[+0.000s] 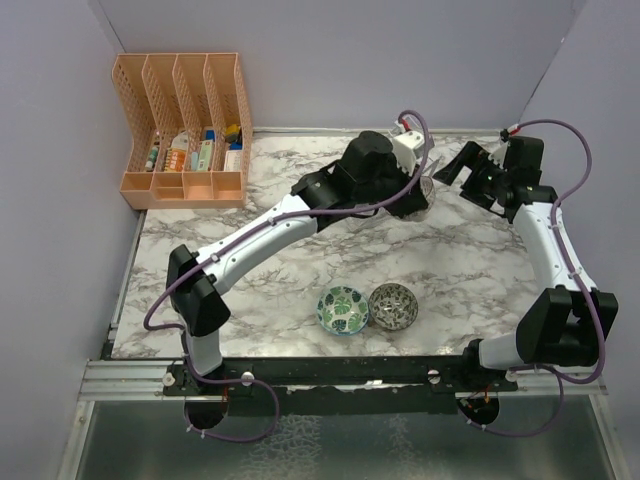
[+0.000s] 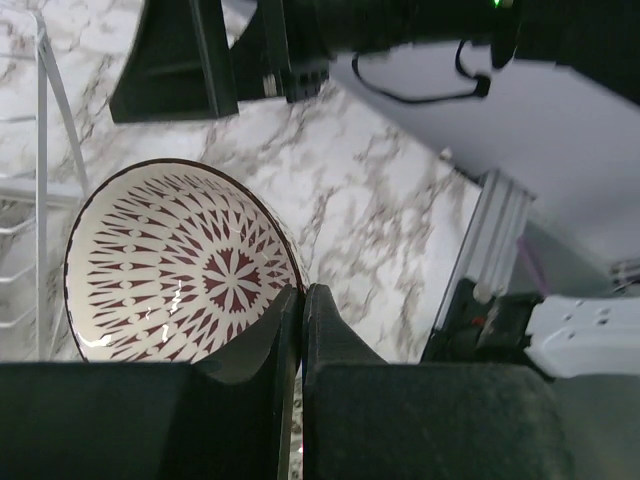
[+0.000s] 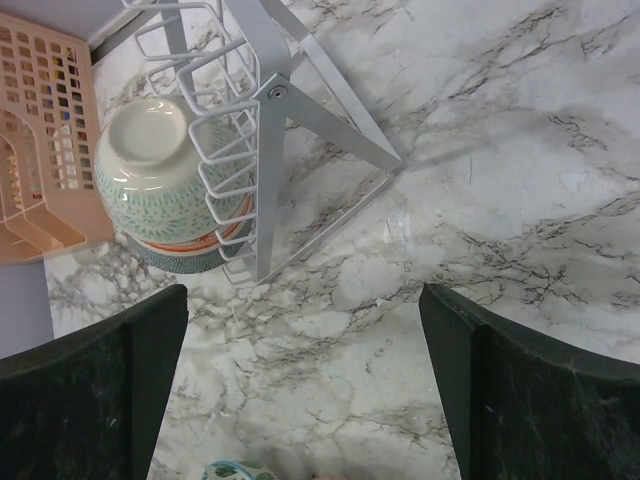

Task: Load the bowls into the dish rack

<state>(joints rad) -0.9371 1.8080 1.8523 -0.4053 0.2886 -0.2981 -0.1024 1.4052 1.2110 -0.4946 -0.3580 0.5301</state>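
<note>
Left gripper [image 2: 303, 300] is clamped tight on the rim of the red-patterned bowl [image 2: 180, 265], holding it tilted in the air, clear of the white dish rack [image 3: 270, 130], out at one o'clock on the marble table [image 1: 450, 270]. The bowl sits in no slot. Right gripper [image 3: 300, 300] hangs close by at two o'clock, fingers spread wide, gripping nothing. Down at six o'clock the teal-green bowl [image 1: 343, 309] and the brown-grey lattice bowl [image 1: 393, 306] sit upright, touching. The orange file organizer [image 1: 185, 130] stands at ten o'clock.

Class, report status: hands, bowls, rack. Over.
Left hand shut on red-patterned pale bowl in the air, clear of white wire dish rack. Right hand open. Teal-green bowl, brown-grey lattice bowl on marble table.
</note>
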